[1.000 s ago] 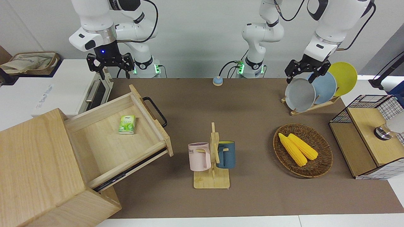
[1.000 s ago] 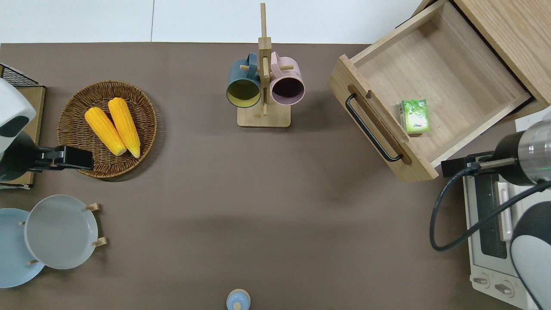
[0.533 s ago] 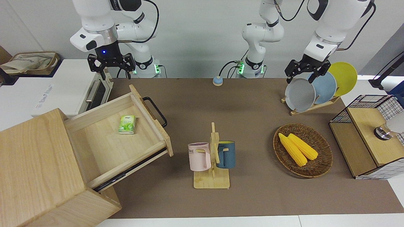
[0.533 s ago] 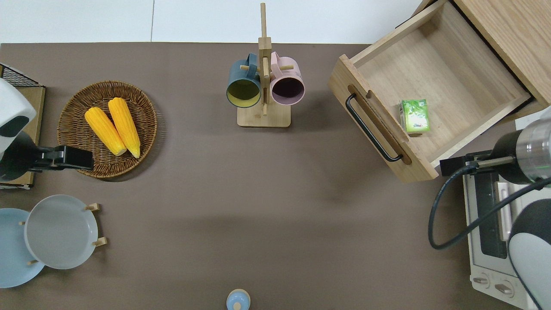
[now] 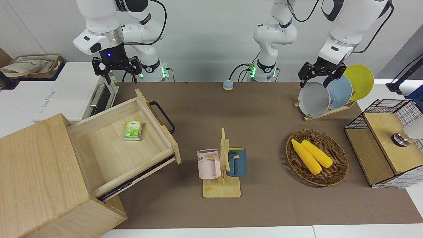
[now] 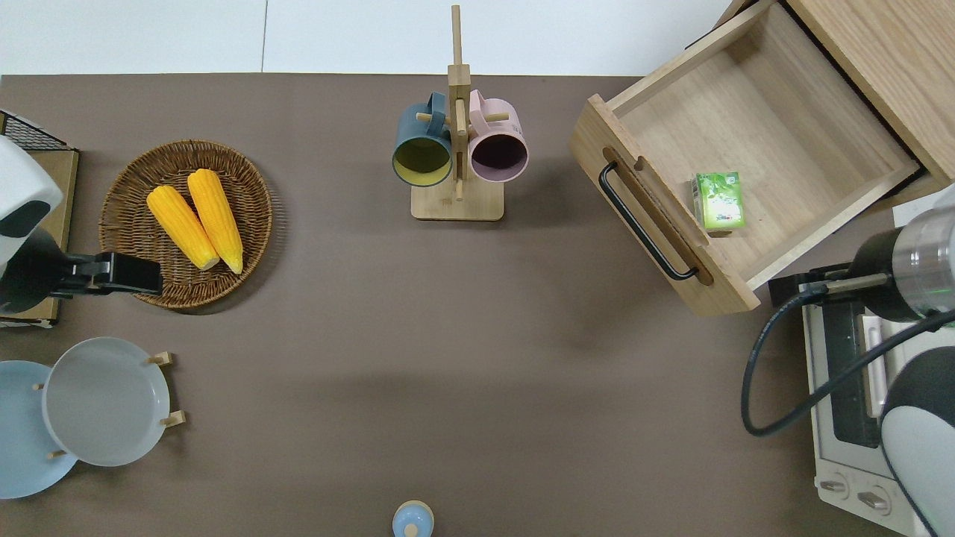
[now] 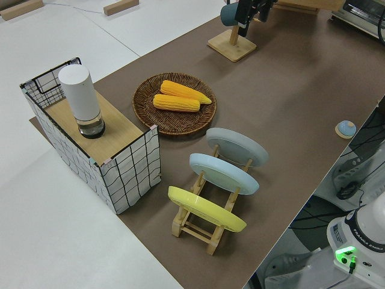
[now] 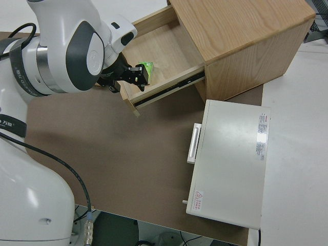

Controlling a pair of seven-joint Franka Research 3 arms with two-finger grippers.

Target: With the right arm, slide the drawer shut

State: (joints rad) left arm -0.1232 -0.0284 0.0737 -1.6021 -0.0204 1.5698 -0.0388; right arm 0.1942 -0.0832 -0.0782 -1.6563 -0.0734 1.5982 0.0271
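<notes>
The drawer point(image 5: 109, 155) of the big pale-wood box point(image 5: 33, 165) stands pulled out wide, with its black loop handle point(image 5: 162, 116) facing the middle of the table. A green tissue pack point(image 5: 133, 130) lies in it. In the overhead view the drawer point(image 6: 776, 112) and its handle point(image 6: 645, 224) show too. My right gripper point(image 5: 120, 78), blue light on its wrist, is open and empty in the air. In the overhead view the right gripper point(image 6: 791, 285) is over the gap between the drawer's corner and the toaster oven, apart from the handle. My left gripper point(image 5: 315, 81) is parked and open.
A white toaster oven point(image 6: 858, 403) stands beside the box, nearer to the robots. A mug rack point(image 5: 222, 165) with two mugs stands mid-table. Toward the left arm's end are a basket with corn point(image 5: 316, 158), a plate rack point(image 5: 327, 96) and a wire-grid cabinet point(image 5: 386, 142).
My right gripper has stayed in place. The drawer and the tissue pack have not moved. The left arm is still.
</notes>
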